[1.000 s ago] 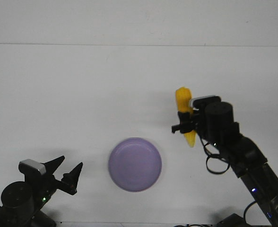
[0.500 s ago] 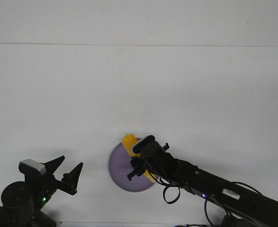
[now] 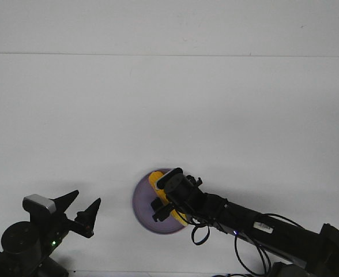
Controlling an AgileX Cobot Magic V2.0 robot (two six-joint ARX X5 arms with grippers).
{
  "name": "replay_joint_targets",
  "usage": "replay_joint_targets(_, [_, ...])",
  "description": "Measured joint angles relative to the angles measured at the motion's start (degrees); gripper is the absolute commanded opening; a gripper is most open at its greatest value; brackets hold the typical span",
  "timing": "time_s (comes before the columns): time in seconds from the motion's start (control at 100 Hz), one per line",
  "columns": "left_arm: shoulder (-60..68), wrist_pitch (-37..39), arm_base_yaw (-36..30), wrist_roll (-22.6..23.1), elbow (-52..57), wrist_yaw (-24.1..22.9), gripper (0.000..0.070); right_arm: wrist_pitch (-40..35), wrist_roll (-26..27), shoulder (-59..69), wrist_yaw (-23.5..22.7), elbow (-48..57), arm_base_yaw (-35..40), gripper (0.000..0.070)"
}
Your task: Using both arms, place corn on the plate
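A: Where's the corn rn?

B: Over the plate, diagonally across the middle of it. Only bits show: a yellow end near the rim at abt 11 o'clock, and a yellow sliver lower down by the 4 o'clock side. The rest is hidden behind the right gripper.

A: R jaws?

B: Open around the corn, cob runs between the fingers. Can't tell if the corn is touching the plate surface or just above it.

A: And the R arm?

B: Stretches in from the 4–5 o'clock corner of the front view, lying low across the table, w/ cables looped under it. Wrist sits right over the plate's right half.

A: Left side?

B: Left gripper is at abt 9 o'clock from the plate, well apart from it. Fingers spread wide, nothing between them, tips pointing toward 1–2 o'clock. Its base w/ the silver-grey top piece is in the 7–8 o'clock corner.

A: Plate itself?

B: Lavender, round, flat on the white table, left half in plain view.
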Motion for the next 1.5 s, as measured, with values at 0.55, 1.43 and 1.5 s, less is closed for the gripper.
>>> replay_joint_targets(0.55, [0.0, 0.02, 0.0, 0.0, 0.0, 0.0, 0.0499, -13.2, -5.99, -41.57, 22.62, 0.72, -0.13, 0.0563])
replay_joint_targets(1.43, [0.0, 1.97, 0.0, 1.05, 0.0, -1.01, 0.0013, -30.62, -4.31, -62.69, 31.56, -3.87, -0.33, 0.0016])
replay_joint_targets(1.5, [0.0, 1.97, 0.0, 1.05, 0.0, -1.01, 0.0013, -30.62, -4.31, -62.69, 31.54, -3.87, -0.33, 0.0017])
